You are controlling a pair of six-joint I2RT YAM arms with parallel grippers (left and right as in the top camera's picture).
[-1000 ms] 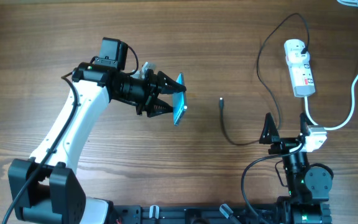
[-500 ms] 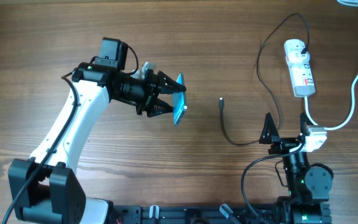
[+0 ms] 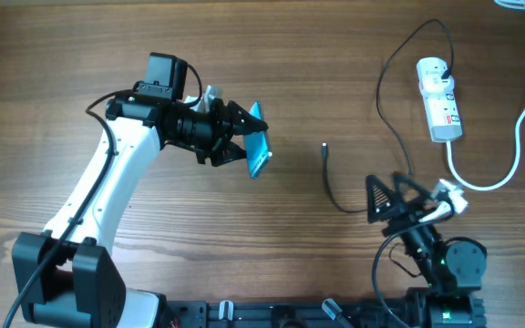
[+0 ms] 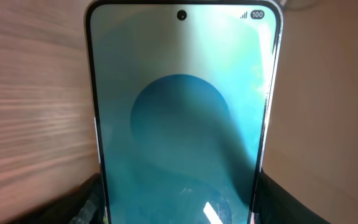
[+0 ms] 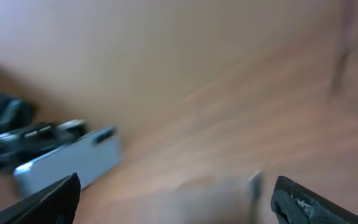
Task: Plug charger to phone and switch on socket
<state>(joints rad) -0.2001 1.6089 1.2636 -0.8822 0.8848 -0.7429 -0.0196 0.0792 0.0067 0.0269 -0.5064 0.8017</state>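
Observation:
My left gripper (image 3: 241,144) is shut on the phone (image 3: 259,152) and holds it tilted above the table, left of centre. In the left wrist view the cyan screen (image 4: 182,124) fills the middle of the frame, with a dark finger at each lower edge. The charger, a thin black cable (image 3: 392,118), runs from the socket (image 3: 438,100) down and left to its plug tip (image 3: 324,147), which lies on the table. My right gripper (image 3: 373,200) is open and empty, pointing left just right of the cable's low bend. In the blurred right wrist view the gripper (image 5: 179,199) is open, with the phone (image 5: 67,158) far left.
A thick white cord (image 3: 516,137) loops from the socket's near end out to the right edge. The wooden table (image 3: 335,55) lies under everything. The left arm (image 3: 108,173) reaches in from the front left.
My right gripper has swung left and now points toward the cable; its view is motion-blurred. My left gripper has turned the phone slightly and shifted a little up and left.

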